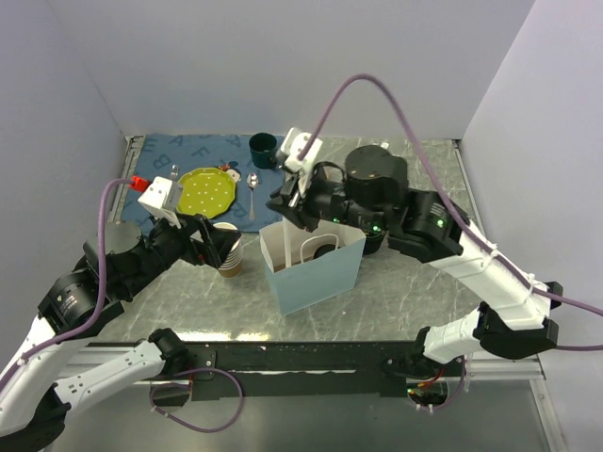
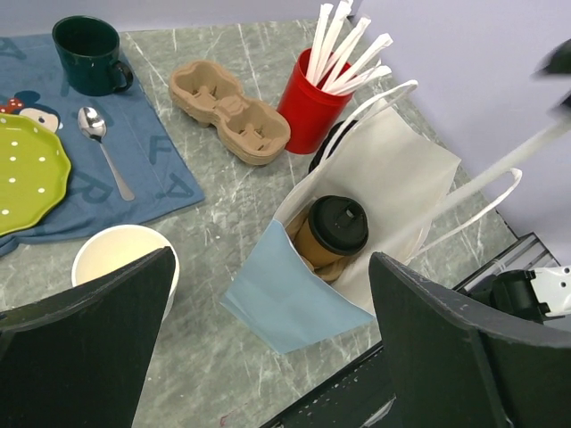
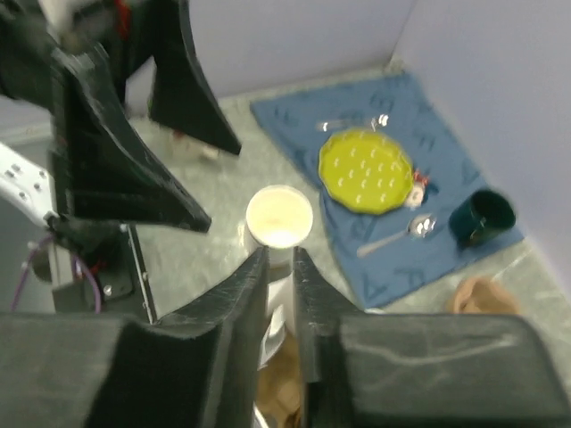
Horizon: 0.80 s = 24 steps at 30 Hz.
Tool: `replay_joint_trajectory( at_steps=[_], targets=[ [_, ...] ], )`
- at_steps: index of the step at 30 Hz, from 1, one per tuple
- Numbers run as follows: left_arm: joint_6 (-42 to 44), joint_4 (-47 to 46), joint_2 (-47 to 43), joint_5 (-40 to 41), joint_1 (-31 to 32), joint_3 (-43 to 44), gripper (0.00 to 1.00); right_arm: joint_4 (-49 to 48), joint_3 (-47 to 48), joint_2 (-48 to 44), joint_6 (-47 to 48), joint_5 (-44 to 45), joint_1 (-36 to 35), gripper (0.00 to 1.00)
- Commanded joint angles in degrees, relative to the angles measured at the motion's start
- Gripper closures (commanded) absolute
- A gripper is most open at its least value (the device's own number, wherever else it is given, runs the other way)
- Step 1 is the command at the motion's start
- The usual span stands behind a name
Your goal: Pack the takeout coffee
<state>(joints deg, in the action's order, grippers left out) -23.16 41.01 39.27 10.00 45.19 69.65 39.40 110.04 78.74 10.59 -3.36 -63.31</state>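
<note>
Kraft-brown under a round black lid, the takeout coffee (image 2: 337,227) stands upright inside the pale blue paper bag (image 1: 320,278), just right of the bag's middle, with the white handles standing above the open mouth. Just left of the bag, the left gripper (image 2: 272,267) hangs with its fingers spread wide and nothing between them, right over a lidless paper cup (image 1: 226,250) that stands apart from the bag. Above the bag's far rim, the right gripper (image 3: 281,267) points nearly level to the left, its fingers parted by only a narrow slit with a white wrapped straw at their tips. Beyond the bag stand a red cup (image 2: 312,116) of white wrapped straws (image 2: 348,49) and a cardboard cup carrier (image 2: 230,111). Farther left of the bag, a blue placemat (image 2: 152,152) holds a green plate (image 1: 205,191), a spoon (image 2: 103,147) and a dark green mug (image 2: 87,55).
</note>
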Motion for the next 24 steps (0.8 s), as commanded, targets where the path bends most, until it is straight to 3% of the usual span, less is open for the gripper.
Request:
replay_joint_trajectory(
  at_steps=[1,6,9,13,17,24],
  targets=[
    [2.06,-2.08,0.37,0.64,-0.19,0.4,0.03,1.74,-0.62,0.62,-3.11,2.82,-0.76,0.67],
    [3.12,-2.6,0.72,0.46,-0.1,1.02,0.03,1.29,2.72,2.29,-4.61,6.25,-0.68,0.43],
    [3.64,-3.65,0.64,-0.15,-0.1,0.93,0.03,4.53,6.49,3.79,-7.32,9.58,-0.76,0.35],
    [4.08,-5.24,0.9,-1.12,-0.1,1.19,0.03,8.94,10.02,5.02,-15.67,12.84,-0.76,0.0],
    [4.0,-6.56,0.73,-1.65,-0.1,1.54,0.03,10.09,6.6,1.52,-25.42,13.2,-0.68,0.0],
    [3.38,-11.3,-1.65,-4.02,-0.1,0.32,0.03,18.16,-3.06,-7.45,-51.41,25.31,-0.76,0.0]
  ],
)
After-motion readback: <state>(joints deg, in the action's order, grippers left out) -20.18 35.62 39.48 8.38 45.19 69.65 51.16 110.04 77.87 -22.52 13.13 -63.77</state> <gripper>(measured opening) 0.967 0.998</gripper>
